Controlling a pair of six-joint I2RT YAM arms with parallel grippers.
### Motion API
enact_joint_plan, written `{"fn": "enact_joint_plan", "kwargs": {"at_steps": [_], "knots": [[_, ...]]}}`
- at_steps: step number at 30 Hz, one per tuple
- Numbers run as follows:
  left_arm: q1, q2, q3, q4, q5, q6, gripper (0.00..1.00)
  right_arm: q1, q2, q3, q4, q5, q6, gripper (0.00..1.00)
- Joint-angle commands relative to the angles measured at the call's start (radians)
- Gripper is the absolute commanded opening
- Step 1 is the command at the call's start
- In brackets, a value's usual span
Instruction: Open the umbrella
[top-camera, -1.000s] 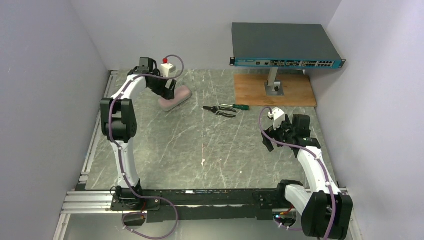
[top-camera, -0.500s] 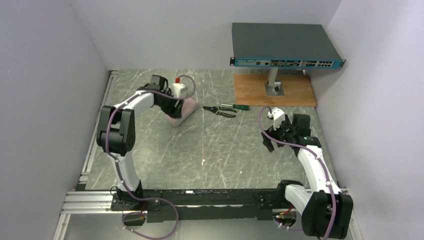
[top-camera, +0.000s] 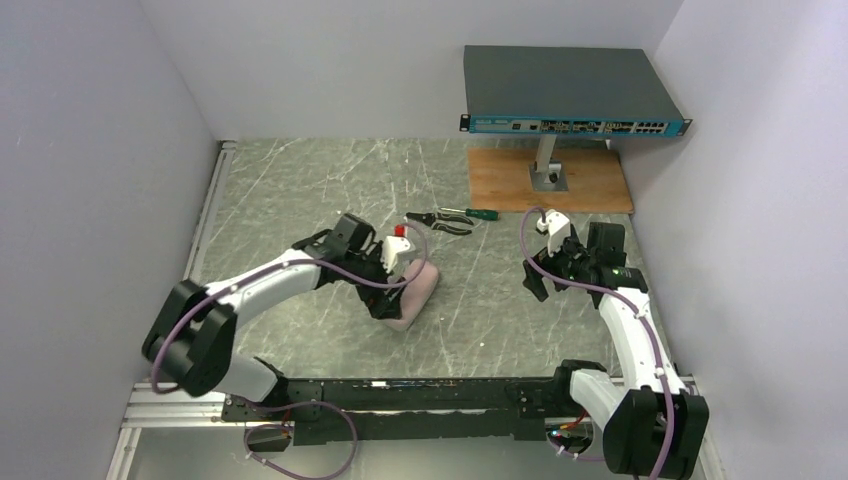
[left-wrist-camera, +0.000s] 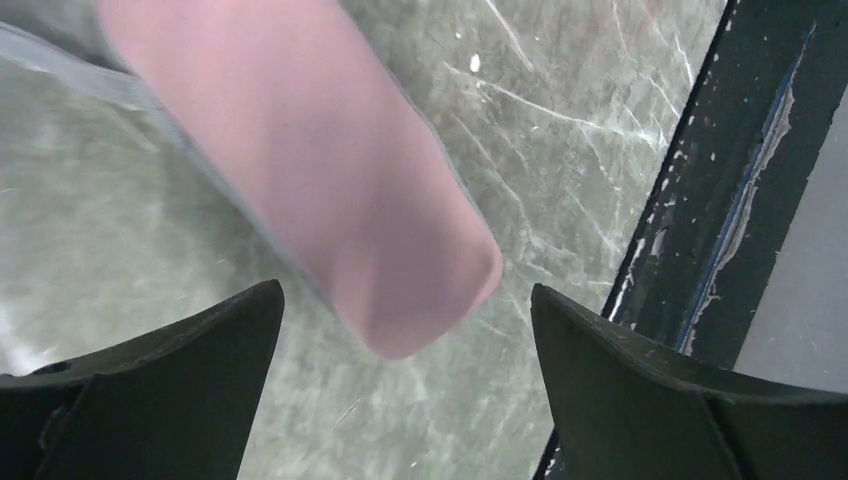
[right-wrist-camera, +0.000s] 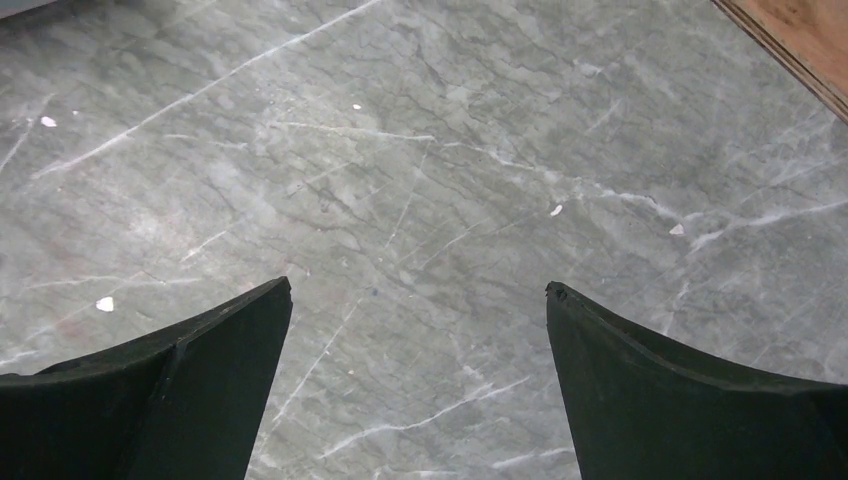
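The umbrella is a folded pale pink bundle lying near the middle of the marble table. In the left wrist view it runs from the top left down towards the gap between my fingers, blurred. My left gripper is right over its left side; in the wrist view the gripper has its jaws wide apart and touching nothing that I can see. No shaft or handle shows. My right gripper hovers open and empty over bare marble at the right, also in its wrist view.
Pliers and a green-handled screwdriver lie just behind the umbrella. A network switch stands on a post over a wooden board at the back right. A black rail runs along the near edge and also shows in the left wrist view.
My left arm has swung from the far left corner to the table's middle front, and the umbrella has come along with it. The right arm has barely moved.
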Motion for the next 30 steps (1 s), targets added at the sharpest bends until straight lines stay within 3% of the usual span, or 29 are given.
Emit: {"fn": "enact_joint_plan", "kwargs": {"at_steps": [1,6,11,14,20,26,30], "knots": [[0.082,-0.16,-0.032,0.03,0.069,0.172,1.0,-0.002,-0.03,0.031,-0.037,-0.077,0.025,1.0],[0.089,-0.223,-0.146,0.022,-0.059,0.639,0.84,-0.001,-0.072,-0.023,-0.001,-0.161,0.076,0.99],[0.077,-0.172,-0.205,0.075,-0.14,0.834,0.58,-0.001,-0.056,-0.016,0.042,-0.142,0.143,0.92],[0.025,-0.108,-0.164,0.065,-0.135,0.805,0.42,-0.002,-0.031,0.008,0.055,-0.149,0.19,0.88],[-0.216,-0.001,-0.074,0.105,-0.201,0.701,0.3,-0.001,0.033,0.055,0.088,-0.194,0.274,0.82],[-0.345,0.079,0.027,0.189,-0.119,0.522,0.37,-0.001,0.138,0.125,0.09,-0.233,0.307,0.82],[-0.303,0.022,0.0,0.22,0.031,0.411,0.5,0.005,0.189,0.17,0.044,-0.248,0.285,0.85]]}}
